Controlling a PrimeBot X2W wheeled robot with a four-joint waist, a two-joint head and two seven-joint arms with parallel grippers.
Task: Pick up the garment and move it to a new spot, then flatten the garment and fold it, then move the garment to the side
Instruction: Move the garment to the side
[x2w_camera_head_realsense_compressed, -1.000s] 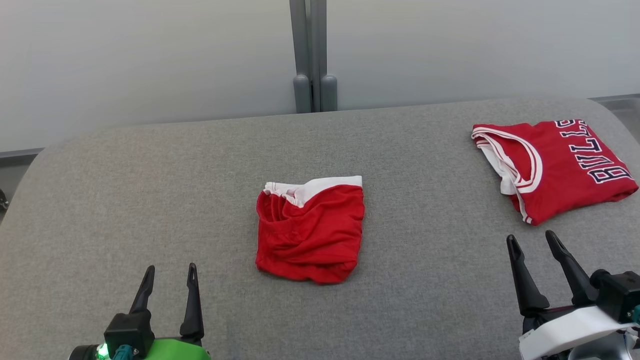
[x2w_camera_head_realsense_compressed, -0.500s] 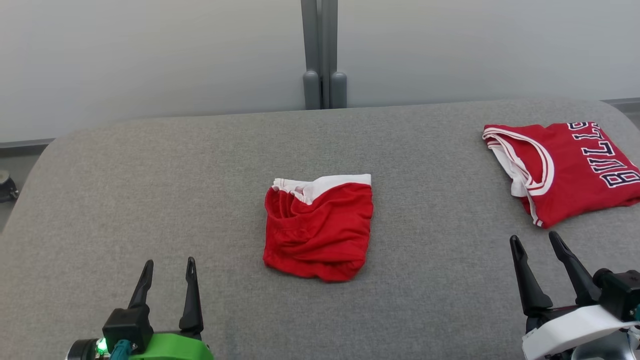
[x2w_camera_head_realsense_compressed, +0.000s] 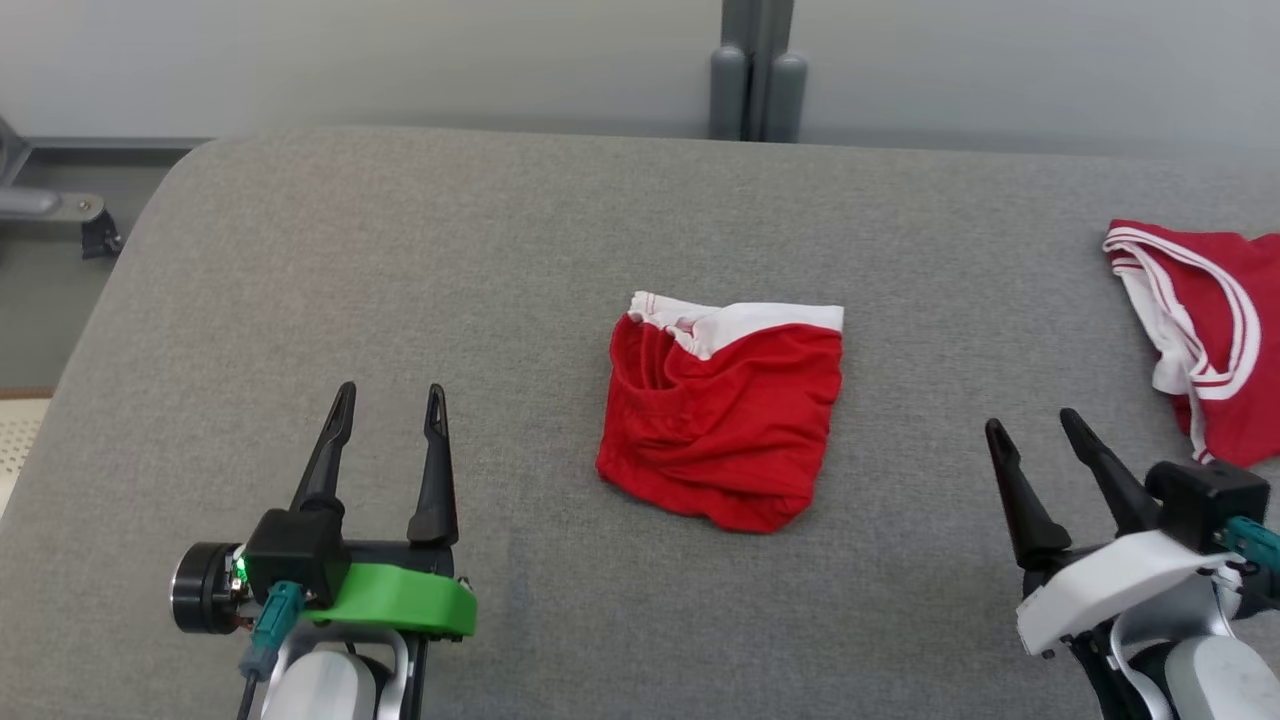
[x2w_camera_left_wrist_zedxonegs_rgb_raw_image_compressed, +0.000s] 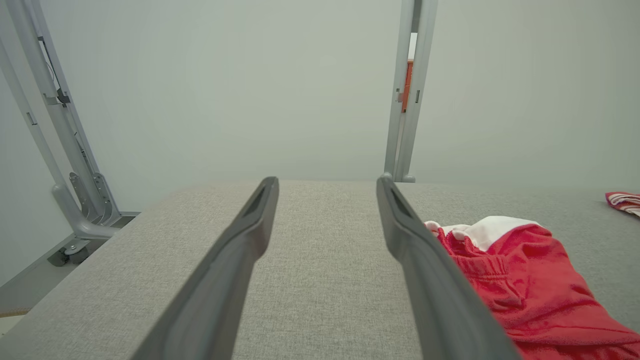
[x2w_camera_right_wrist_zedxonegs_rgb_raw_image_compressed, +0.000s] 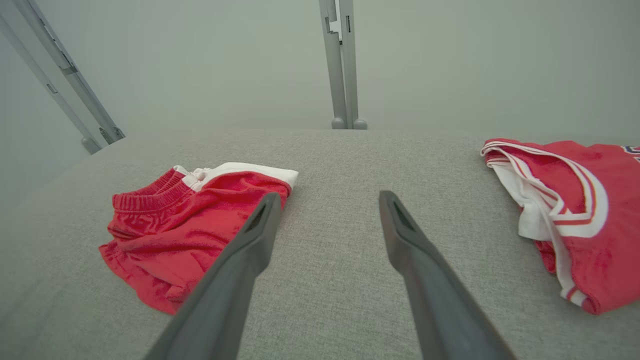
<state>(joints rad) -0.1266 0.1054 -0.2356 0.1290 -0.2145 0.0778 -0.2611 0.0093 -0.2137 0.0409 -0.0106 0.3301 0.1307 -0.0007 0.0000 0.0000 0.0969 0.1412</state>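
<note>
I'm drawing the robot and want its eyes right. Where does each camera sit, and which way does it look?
Head view: on the head, looking forward and down at the grey table; the left gripper and right gripper, both open, rise at the bottom.
Left wrist view: on the left wrist, looking low across the table to the wall, along its own fingers.
Right wrist view: on the right wrist, looking along its own fingers at the table.
Shared: all three show the red shorts and some red jersey.

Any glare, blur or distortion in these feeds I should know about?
Head view: even, soft light, red shorts sharp, faint shadows. Left wrist view: wide-angle stretch, own fingers soft-edged up close. Right wrist view: same stretch, jersey crisp, no glare.
</note>
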